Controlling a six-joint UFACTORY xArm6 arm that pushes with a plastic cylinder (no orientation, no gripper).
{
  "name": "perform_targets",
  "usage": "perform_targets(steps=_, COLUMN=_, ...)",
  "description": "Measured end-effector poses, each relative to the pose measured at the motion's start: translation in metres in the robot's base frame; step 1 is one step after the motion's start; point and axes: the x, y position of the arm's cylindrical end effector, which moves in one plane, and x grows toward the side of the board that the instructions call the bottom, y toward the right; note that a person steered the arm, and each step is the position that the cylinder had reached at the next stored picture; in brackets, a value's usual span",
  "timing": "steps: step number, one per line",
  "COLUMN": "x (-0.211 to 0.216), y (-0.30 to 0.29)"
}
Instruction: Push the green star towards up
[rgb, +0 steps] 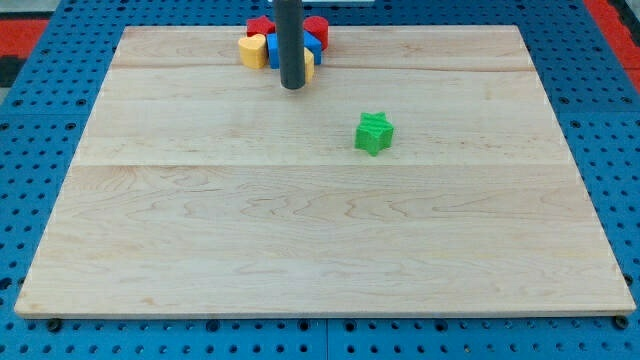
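Observation:
The green star (374, 133) lies on the wooden board (320, 230), right of centre in the upper half. My tip (293, 85) is the lower end of the dark rod that comes down from the view's top. It stands up and to the left of the green star, well apart from it. The tip is just below a cluster of blocks at the board's top edge.
A cluster at the top edge holds a yellow heart-like block (253, 50), a red block (260, 26), another red block (316, 28), a blue block (312, 45) and a yellow sliver (310, 68), partly hidden by the rod. A blue pegboard (40, 120) surrounds the board.

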Motion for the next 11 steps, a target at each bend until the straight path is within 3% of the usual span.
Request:
perform_targets(steps=1, x=0.011, y=0.033)
perform_targets(steps=3, x=0.031, y=0.161)
perform_targets(steps=4, x=0.085, y=0.180)
perform_targets(steps=6, x=0.106, y=0.102)
perform_targets(steps=8, x=0.077, y=0.015)
perform_targets(steps=9, x=0.088, y=0.024)
perform_targets(steps=11, x=0.118, y=0.099)
